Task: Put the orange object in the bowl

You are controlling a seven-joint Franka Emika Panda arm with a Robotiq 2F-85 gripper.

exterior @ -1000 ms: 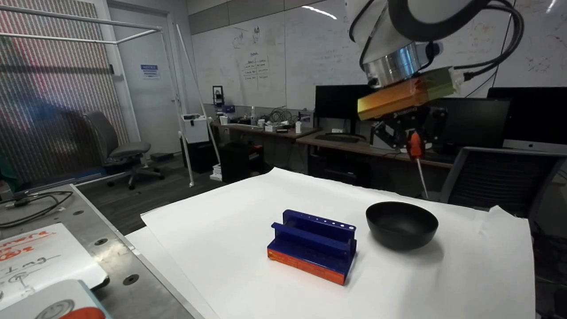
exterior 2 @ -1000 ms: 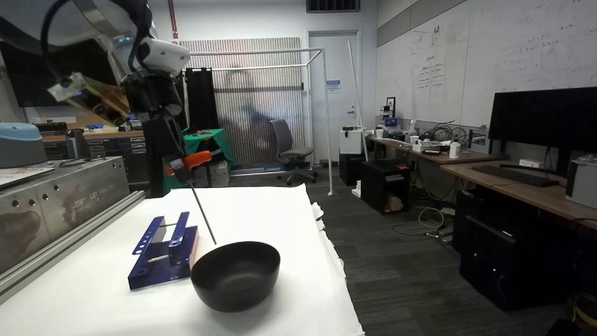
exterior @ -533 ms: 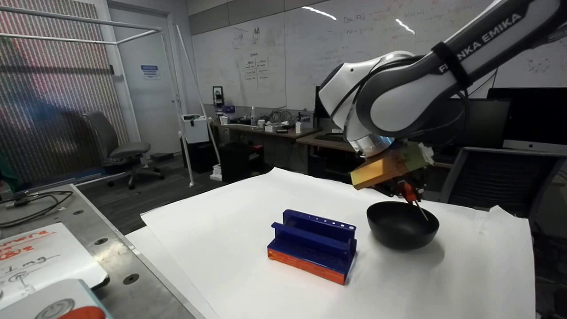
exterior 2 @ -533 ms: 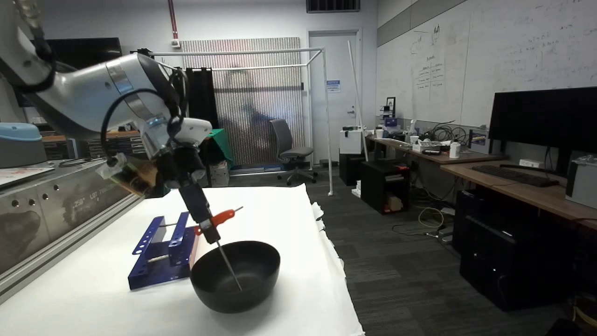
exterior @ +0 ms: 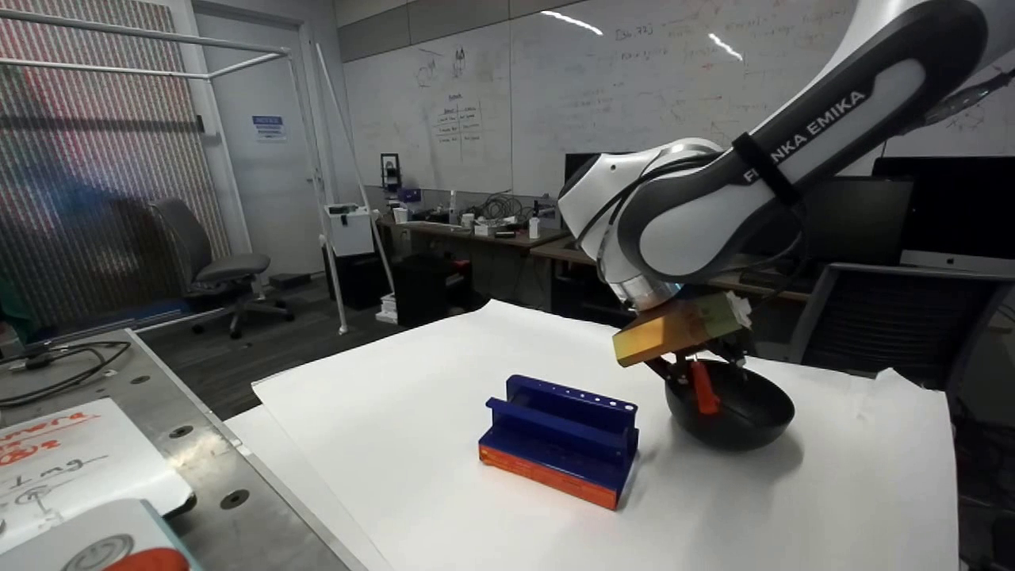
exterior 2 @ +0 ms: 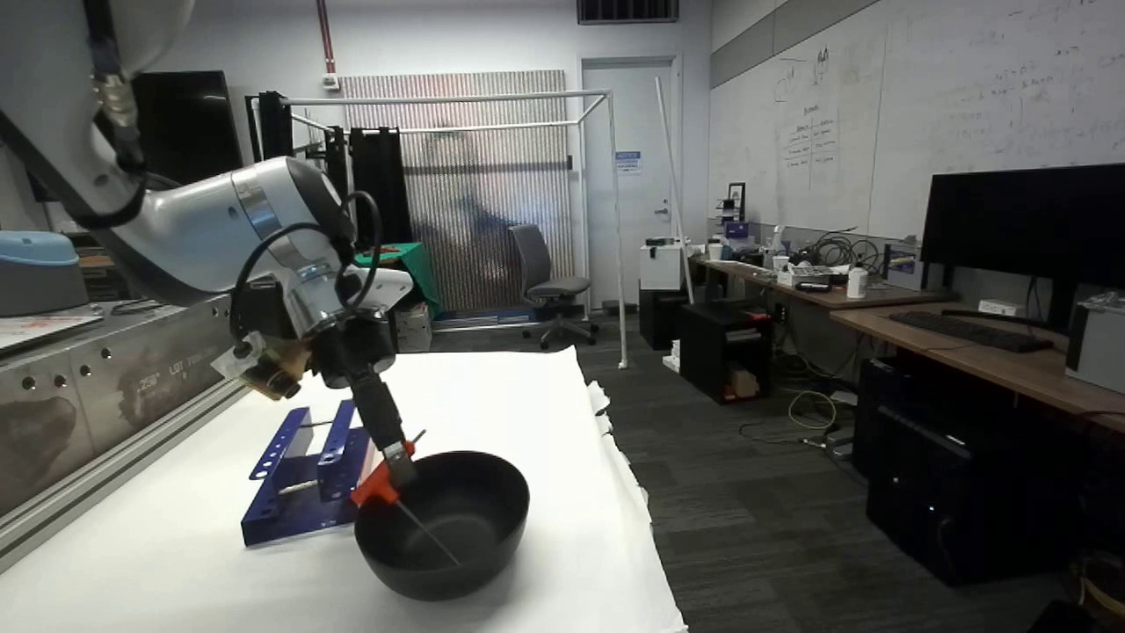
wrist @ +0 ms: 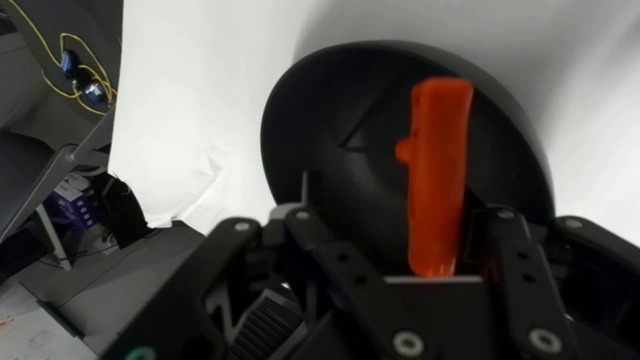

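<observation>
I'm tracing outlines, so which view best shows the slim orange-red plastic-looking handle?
The wrist view: the slim orange-red handle is largest there, seen nearly end to end. Both exterior views show it smaller and slanting, overlapping the round matte black bowl.

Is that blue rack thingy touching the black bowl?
Apart. In an exterior view, a strip of white sheet shows between the right end of the blue rack and the side of the black bowl.

I find my gripper (wrist: 390, 196) black, the T-handled tool (wrist: 438, 170) orange-red with grey shaft (exterior 2: 429, 532), the bowl (exterior 2: 441, 582) plain black, and the rack (exterior: 555, 430) blue with orange front edge (exterior: 547, 476).
</observation>
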